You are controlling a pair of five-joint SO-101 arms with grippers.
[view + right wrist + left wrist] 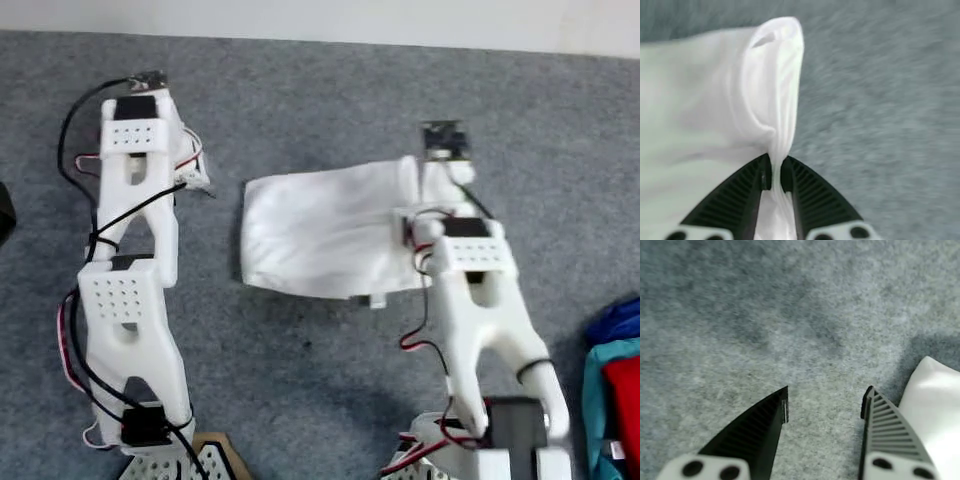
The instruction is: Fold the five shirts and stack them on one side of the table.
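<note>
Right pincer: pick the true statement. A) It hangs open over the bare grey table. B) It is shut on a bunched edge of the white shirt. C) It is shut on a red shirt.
B: the right pincer clamps a gathered fold of the white shirt.

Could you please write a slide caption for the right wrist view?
Right end effector shut on a bunched edge of the white shirt lying on the grey table.
</note>
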